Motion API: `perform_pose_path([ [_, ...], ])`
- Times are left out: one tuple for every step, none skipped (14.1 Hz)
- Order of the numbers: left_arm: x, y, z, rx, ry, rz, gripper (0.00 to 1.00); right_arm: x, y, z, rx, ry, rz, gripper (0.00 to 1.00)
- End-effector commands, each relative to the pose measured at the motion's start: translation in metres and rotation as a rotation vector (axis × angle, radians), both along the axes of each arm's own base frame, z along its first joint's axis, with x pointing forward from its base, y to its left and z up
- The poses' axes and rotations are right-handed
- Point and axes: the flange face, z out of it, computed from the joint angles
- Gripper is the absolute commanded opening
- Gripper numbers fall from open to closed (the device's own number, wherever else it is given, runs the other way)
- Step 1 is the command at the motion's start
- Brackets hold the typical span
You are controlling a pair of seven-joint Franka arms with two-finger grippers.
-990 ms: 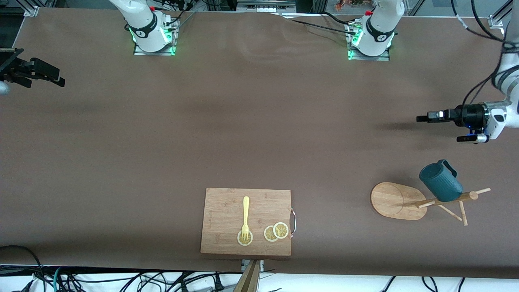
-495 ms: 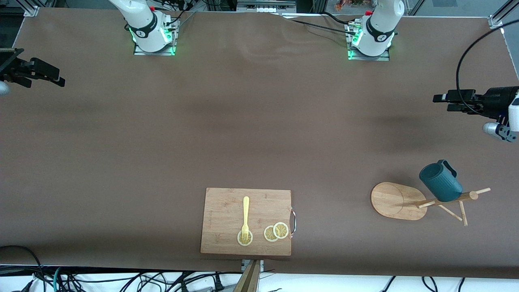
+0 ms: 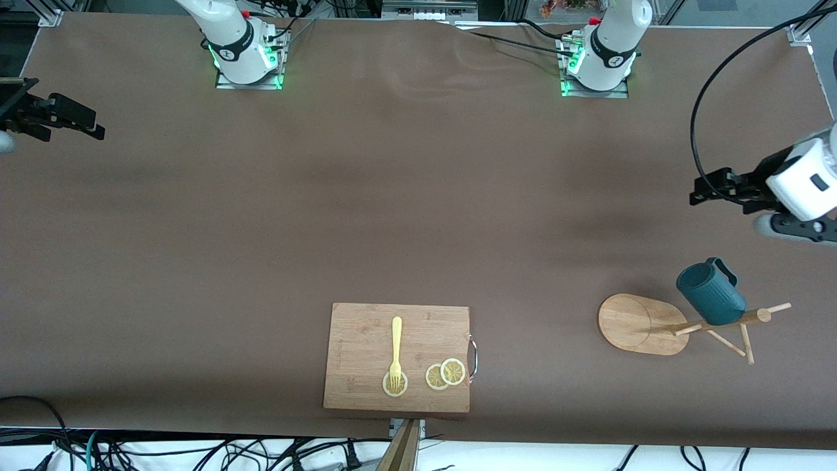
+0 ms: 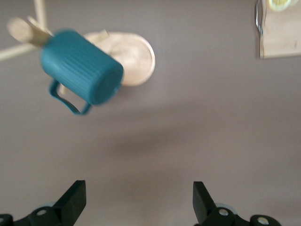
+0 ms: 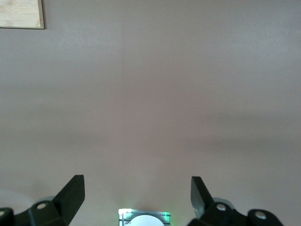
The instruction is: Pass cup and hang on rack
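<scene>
The teal cup (image 3: 711,294) hangs on the bamboo rack (image 3: 637,324) near the left arm's end of the table, its closed bottom turned up and its inside hidden. It also shows in the left wrist view (image 4: 80,73), with the rack's oval base (image 4: 138,59) beside it. My left gripper (image 3: 698,191) is open and empty, up in the air over bare table, apart from the cup; its own view shows it (image 4: 139,197) wide open. My right gripper (image 3: 97,127) waits open and empty at the right arm's end of the table, as its own view (image 5: 137,195) shows.
A rectangular wooden cutting board (image 3: 397,357) lies near the front edge, with a yellow fork (image 3: 395,350) and lemon slices (image 3: 446,374) on it. Its corner shows in the left wrist view (image 4: 282,33) and the right wrist view (image 5: 21,13).
My left arm rose higher and shifted sideways with its wrist turned. The cup, the rack and the right arm have not moved.
</scene>
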Motion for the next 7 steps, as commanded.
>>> perform_pose_path([
  [-0.019,-0.019,0.038,0.037,-0.03,0.082,1.0,0.002,0.001,0.005,0.017,0.004,-0.003,1.0],
  [-0.024,-0.024,0.037,0.04,0.009,0.154,1.0,0.001,0.001,0.006,0.017,0.003,-0.003,1.0],
  [-0.027,-0.027,0.039,0.039,0.018,0.181,1.0,0.001,0.001,0.006,0.017,0.003,-0.003,1.0],
  [-0.031,-0.027,0.042,0.041,0.018,0.184,1.0,0.001,0.001,0.006,0.015,0.0,-0.002,1.0],
  [-0.034,-0.027,0.044,0.043,0.021,0.183,1.0,0.002,0.0,0.007,0.015,-0.005,-0.004,1.0],
  [-0.036,-0.027,0.038,0.046,0.043,0.181,1.0,0.002,0.0,0.007,0.014,-0.009,-0.004,1.0],
  [-0.036,-0.024,0.035,0.047,0.054,0.185,1.0,0.003,0.0,0.007,0.013,-0.011,-0.004,1.0],
])
